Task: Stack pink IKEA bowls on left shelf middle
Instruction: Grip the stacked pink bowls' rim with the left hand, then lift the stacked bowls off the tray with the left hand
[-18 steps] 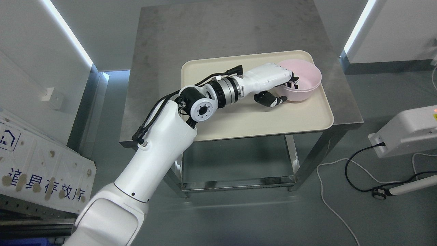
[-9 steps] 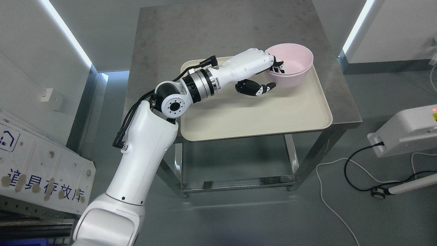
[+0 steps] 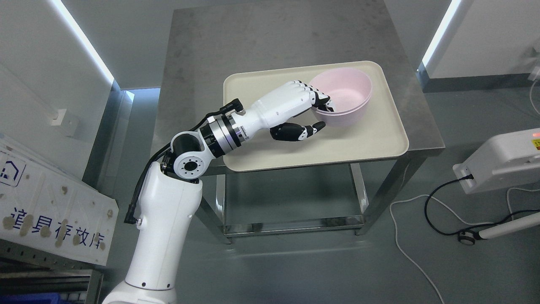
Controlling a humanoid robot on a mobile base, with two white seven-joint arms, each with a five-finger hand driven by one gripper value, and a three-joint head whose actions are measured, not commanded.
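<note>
Two nested pink bowls (image 3: 346, 97) hang above the cream tray (image 3: 371, 143) on the steel table (image 3: 202, 50). My left hand (image 3: 316, 114) is shut on the pink bowls at their near-left rim: the fingers (image 3: 321, 101) hook over the rim into the bowl and the thumb (image 3: 301, 131) reaches under its outside wall. The white left arm comes up from the bottom left of the head view. The right arm does not show.
A white panel with printed characters (image 3: 55, 211) leans at the lower left. A white device (image 3: 502, 162) with black and white cables (image 3: 430, 207) sits on the floor at the right. Lit wall strips stand at both upper corners.
My left hand has lifted the pink bowls off the tray's far right corner and carried them left and toward me. The elbow has drawn back to the left.
</note>
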